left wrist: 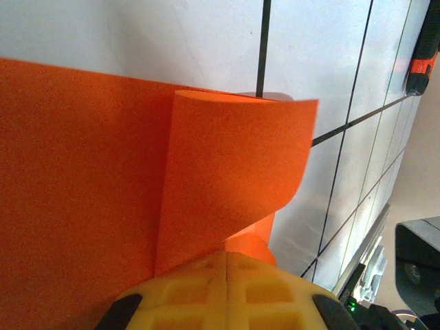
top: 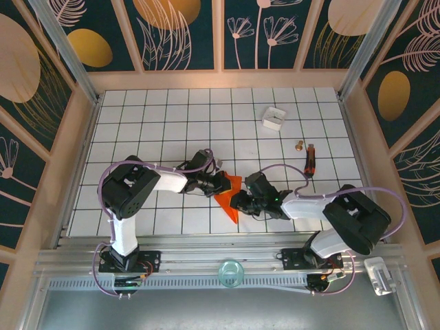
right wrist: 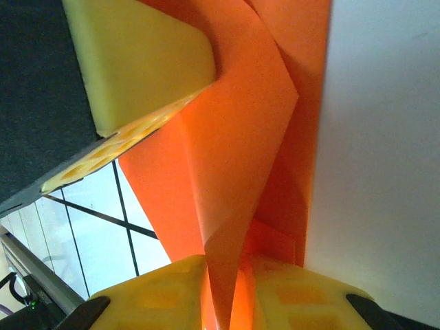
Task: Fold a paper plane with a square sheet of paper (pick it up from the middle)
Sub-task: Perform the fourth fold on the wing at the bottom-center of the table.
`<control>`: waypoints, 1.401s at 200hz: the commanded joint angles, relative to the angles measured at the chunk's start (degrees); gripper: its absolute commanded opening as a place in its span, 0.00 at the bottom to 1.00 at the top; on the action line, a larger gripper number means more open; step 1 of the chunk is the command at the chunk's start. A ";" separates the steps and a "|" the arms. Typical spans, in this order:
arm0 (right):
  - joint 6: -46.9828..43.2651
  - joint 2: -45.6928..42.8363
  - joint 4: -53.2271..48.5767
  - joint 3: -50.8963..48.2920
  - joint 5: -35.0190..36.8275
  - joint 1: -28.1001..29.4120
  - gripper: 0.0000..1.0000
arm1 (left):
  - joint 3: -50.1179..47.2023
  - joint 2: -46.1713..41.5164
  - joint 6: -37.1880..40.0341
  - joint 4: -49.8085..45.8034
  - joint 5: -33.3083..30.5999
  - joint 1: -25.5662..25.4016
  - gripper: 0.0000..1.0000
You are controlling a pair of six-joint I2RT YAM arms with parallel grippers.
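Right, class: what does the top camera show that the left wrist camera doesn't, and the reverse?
The top camera adds the white box and both arms whole. The left wrist camera adds, close up, a flap of the sheet of paper curling up from the shut left gripper. Both show the orange sheet, the grid table and the red-and-black tool.

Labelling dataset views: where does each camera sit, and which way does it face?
Top external: above, behind the bases, looking down at the table; left arm and right arm show.
Left wrist: on its arm, facing the orange paper past the left claw.
Right wrist: on its arm, facing the paper past the right claw.
Shared: the paper.
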 commanded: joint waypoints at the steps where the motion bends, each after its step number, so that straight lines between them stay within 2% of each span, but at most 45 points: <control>1: 0.28 0.92 2.19 -0.25 -0.63 0.49 0.21 | -0.34 2.65 1.57 -4.28 -3.18 0.42 0.02; 52: -1.14 -3.46 -2.10 -0.94 1.39 0.46 0.28 | -0.34 2.75 1.49 -4.12 -3.14 0.34 0.02; 115: -1.29 -8.71 -5.10 -2.40 1.93 0.86 0.29 | -0.27 3.02 1.63 -4.10 -3.13 0.46 0.01; 211: 0.22 -8.50 -5.38 -4.28 3.30 2.27 0.14 | -0.08 3.03 1.58 -4.30 -3.18 0.42 0.01; 280: 1.00 -5.82 -0.09 -6.40 0.11 2.15 0.08 | -0.25 3.13 1.71 -4.37 -3.23 0.46 0.01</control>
